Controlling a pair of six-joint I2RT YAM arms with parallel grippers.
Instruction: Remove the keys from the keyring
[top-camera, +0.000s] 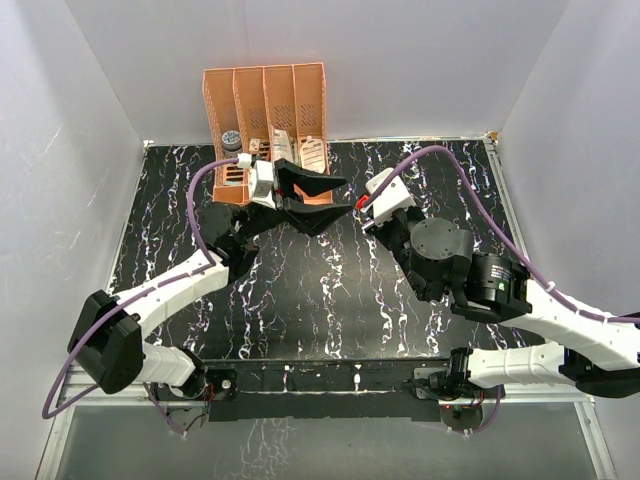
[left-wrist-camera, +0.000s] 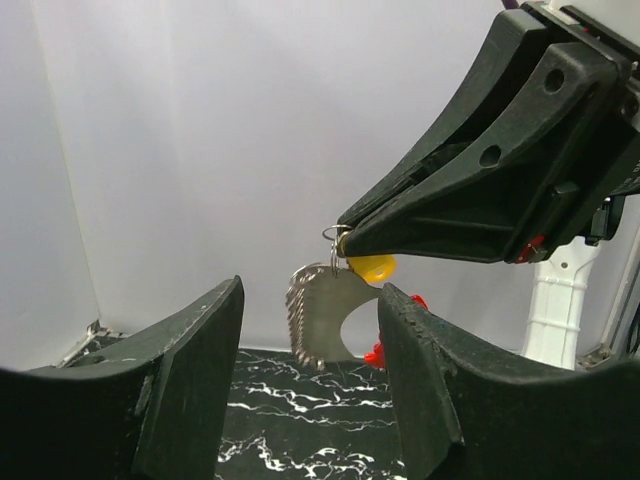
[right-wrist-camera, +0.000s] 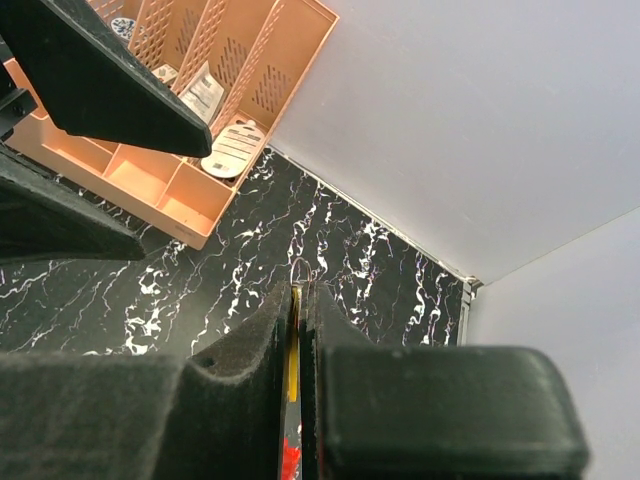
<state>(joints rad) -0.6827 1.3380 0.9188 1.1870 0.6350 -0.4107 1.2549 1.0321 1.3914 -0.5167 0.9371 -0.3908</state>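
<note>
Left wrist view: your right gripper (left-wrist-camera: 345, 243) is pinched tight on the keyring (left-wrist-camera: 334, 234), held up in the air above the table (left-wrist-camera: 300, 400). The key (left-wrist-camera: 372, 267) shows its yellow head right at the tips, w/ a silvery toothed blade hanging below. Red bits behind it, prob. the tag (left-wrist-camera: 375, 352), peek out. Your left gripper (left-wrist-camera: 310, 290) sits just beside the key, fingers apart, gripping nothing. Progress, as I read it: early. The key looks attached to the ring, and no loose key shows on the table or by the orange rack (top-camera: 265, 100). Left for you: get hold of the key, work it round the wire & off. More keys? Can't tell.
</note>
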